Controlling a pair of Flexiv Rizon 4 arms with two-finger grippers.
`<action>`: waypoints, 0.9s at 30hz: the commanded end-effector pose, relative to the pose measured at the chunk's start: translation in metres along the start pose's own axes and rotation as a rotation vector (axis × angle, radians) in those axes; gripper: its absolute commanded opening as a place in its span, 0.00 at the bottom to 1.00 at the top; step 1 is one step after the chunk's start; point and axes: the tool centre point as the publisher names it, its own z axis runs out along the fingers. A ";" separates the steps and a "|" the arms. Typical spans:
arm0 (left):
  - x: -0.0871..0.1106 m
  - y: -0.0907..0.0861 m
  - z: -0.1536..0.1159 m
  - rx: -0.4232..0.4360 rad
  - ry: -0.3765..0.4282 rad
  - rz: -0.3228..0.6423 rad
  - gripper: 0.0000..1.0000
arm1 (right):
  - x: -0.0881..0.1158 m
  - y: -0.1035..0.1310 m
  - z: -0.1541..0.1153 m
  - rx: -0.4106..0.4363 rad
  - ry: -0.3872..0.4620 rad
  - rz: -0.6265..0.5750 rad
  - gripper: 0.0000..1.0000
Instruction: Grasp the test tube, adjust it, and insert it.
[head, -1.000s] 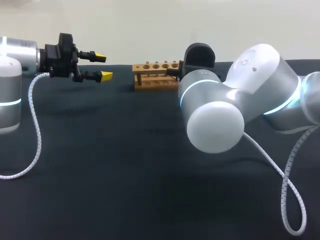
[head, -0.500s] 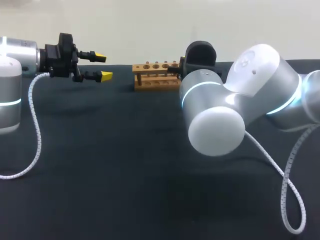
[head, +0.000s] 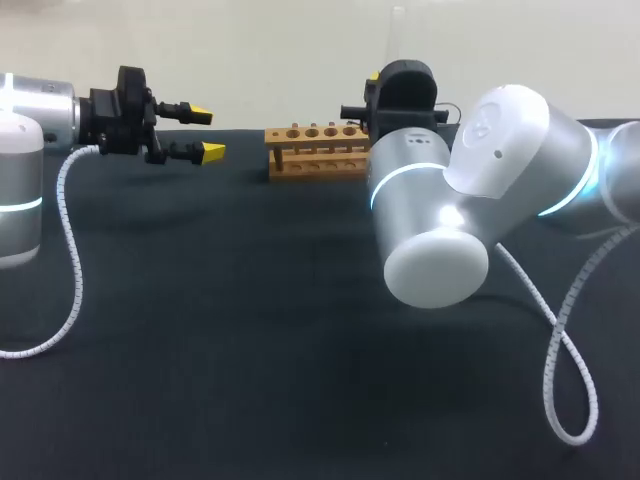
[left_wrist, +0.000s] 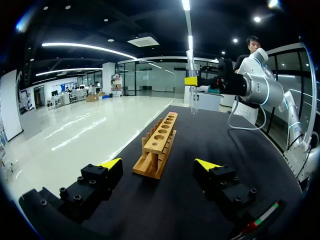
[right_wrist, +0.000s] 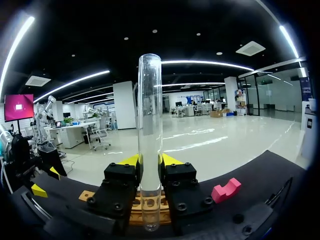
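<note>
A clear glass test tube (right_wrist: 149, 135) stands upright between the yellow-tipped fingers of my right gripper (right_wrist: 150, 162), which is shut on its lower part. Just below the tube lies the wooden rack (right_wrist: 135, 206). In the left wrist view the tube (left_wrist: 192, 85) hangs above the far end of the rack (left_wrist: 157, 145). In the head view the rack (head: 315, 150) sits at the table's back middle, with my right arm (head: 480, 170) bent over its right end and hiding the fingers. My left gripper (head: 205, 133) is open, left of the rack and apart from it.
A pink block (right_wrist: 226, 190) lies on the dark table (head: 250, 330) beside the rack, on the far side from my left gripper (right_wrist: 42, 180). White cables (head: 65, 250) hang from both arms onto the table.
My right arm has lifted and swung slightly right, raising its wrist above the rack's right end. The left arm has not moved.
</note>
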 end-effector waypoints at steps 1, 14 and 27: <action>0.001 0.000 -0.001 -0.001 -0.004 0.003 1.00 | -0.001 -0.001 0.013 -0.019 -0.016 -0.002 0.00; 0.001 0.000 -0.001 -0.001 -0.004 0.003 1.00 | -0.004 0.001 0.038 -0.064 -0.089 0.000 0.00; 0.001 0.000 -0.001 -0.001 -0.004 0.003 1.00 | 0.008 0.001 0.057 -0.105 -0.096 0.011 0.00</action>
